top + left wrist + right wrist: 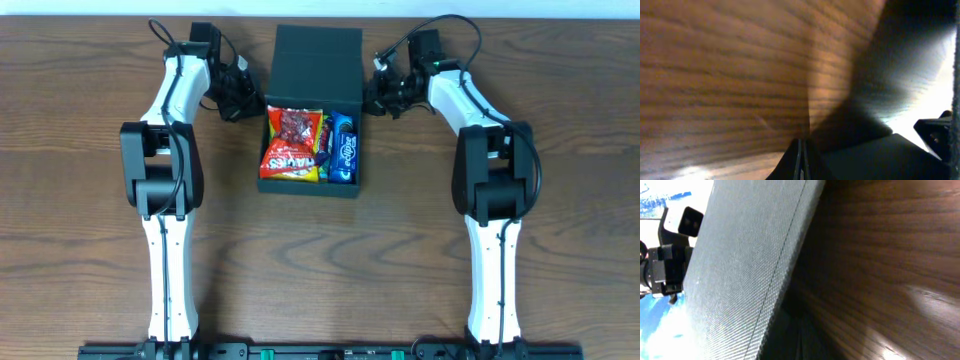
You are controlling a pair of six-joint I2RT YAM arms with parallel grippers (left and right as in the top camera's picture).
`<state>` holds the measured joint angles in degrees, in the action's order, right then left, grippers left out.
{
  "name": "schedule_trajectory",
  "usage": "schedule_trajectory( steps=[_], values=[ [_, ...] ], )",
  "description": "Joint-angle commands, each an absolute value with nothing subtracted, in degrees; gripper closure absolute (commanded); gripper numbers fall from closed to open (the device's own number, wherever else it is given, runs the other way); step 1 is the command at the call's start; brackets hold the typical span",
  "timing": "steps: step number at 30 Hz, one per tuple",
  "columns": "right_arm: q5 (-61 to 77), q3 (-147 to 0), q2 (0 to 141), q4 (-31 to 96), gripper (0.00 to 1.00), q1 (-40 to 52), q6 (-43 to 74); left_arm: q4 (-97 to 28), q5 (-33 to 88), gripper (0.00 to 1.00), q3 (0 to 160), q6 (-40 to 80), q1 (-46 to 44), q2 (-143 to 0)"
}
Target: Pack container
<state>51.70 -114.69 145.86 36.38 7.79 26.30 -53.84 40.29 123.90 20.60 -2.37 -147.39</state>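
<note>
Left end effector (245, 95) — container (318, 52) just beside

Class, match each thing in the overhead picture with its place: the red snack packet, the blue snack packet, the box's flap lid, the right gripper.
Things:
1. red plastic snack packet
2. blue plastic snack packet
3. dark green cardboard flap lid
4. right gripper

Places:
A. outside the dark green cardboard container, beside its right edge
B. inside, left side
C. swung open at the far end
D. inside, right side

Pairs: 1-B, 2-D, 3-C, 4-A
</note>
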Motion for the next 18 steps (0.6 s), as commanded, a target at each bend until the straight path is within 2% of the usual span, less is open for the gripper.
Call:
schedule_trajectory(
  steps=[1, 10, 18],
  values=[
    [51.99, -115.46, 146.89, 35.90, 0.98, 7.77, 25.02, -55.66, 39.51, 0.94, 124.73, 19.14, -4.10, -145.29],
    [51.86, -115.46, 146.89, 35.46, 0.99, 7.53, 25.23, -53.60, 29.69, 0.94, 124.73, 20.86, -3.03, -142.78],
    [51.92, -115.46, 146.89, 32.32, 0.99, 7.53, 26.15, -43.83, 29.63, 0.94, 124.73, 24.95, -1.45, -142.87]
  ],
)
